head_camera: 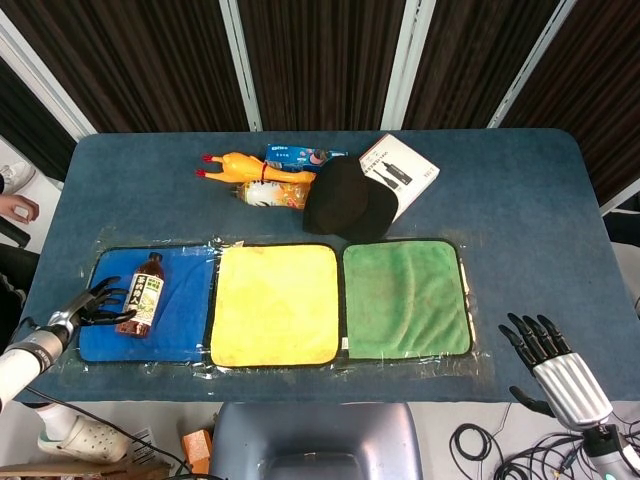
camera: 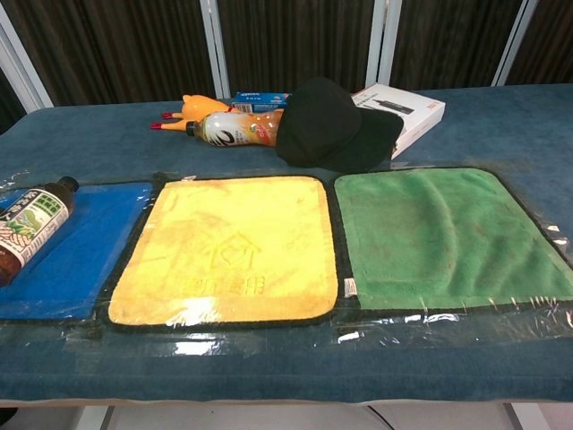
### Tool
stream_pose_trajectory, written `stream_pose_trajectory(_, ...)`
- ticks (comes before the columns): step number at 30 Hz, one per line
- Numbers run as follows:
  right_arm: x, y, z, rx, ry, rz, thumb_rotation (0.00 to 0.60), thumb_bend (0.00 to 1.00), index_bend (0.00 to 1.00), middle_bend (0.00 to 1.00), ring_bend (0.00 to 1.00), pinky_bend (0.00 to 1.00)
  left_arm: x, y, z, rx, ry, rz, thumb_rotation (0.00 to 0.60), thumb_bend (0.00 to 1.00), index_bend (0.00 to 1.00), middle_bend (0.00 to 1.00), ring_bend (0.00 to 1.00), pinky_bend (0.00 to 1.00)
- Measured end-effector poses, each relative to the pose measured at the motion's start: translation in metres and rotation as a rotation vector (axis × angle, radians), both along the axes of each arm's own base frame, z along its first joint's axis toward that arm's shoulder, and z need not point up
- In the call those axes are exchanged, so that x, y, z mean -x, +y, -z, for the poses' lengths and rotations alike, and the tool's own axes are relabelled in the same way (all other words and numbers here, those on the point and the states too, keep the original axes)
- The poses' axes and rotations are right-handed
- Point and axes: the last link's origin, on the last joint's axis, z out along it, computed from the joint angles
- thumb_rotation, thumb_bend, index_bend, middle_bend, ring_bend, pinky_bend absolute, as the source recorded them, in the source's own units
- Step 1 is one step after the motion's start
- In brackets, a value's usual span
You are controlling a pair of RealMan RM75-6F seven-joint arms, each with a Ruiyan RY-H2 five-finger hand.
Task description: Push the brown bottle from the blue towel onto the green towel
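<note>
The brown bottle [head_camera: 143, 294] with a green label lies on its side on the blue towel [head_camera: 180, 310], cap toward the far side; the chest view shows this brown bottle [camera: 27, 226] at the left edge. My left hand [head_camera: 100, 303] is at the towel's left side, fingers spread and touching the bottle's left flank. The green towel [head_camera: 406, 298] lies flat at the right of the row, past the yellow towel [head_camera: 276, 303]. My right hand [head_camera: 545, 355] hangs off the table's front right corner, fingers spread, holding nothing. Neither hand shows in the chest view.
At the back of the table lie a rubber chicken [head_camera: 240, 166], an orange drink bottle [head_camera: 270, 192], a blue packet [head_camera: 300, 155], a black cap [head_camera: 345, 200] and a white box [head_camera: 400, 172]. The cap's brim reaches close to the green towel's far edge.
</note>
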Motion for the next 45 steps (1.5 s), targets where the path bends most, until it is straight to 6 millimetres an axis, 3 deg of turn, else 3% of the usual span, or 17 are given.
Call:
stream_pose_trajectory(10, 0.0, -0.001, 0.001, -0.003, 0.005, 0.003, 0.6, 0.14, 0.0, 0.0, 0.0, 0.0, -0.009, -0.001, 0.005, 0.057, -0.051, -0.044, 0.519, 0.25, 0.03, 0.16, 0.14, 0.29)
stream_pose_trajectory(29, -0.001, -0.001, 0.001, 0.0, 0.001, 0.004, 0.6, 0.14, 0.0, 0.0, 0.0, 0.0, -0.041, -0.004, 0.018, 0.114, -0.263, -0.06, 0.599, 0.24, 0.01, 0.16, 0.14, 0.3)
stream_pose_trajectory(45, -0.001, -0.001, 0.003, -0.002, 0.006, 0.004, 0.6, 0.14, 0.0, 0.0, 0.0, 0.0, -0.058, 0.003, 0.03, 0.158, -0.368, -0.085, 0.6, 0.24, 0.0, 0.16, 0.13, 0.34)
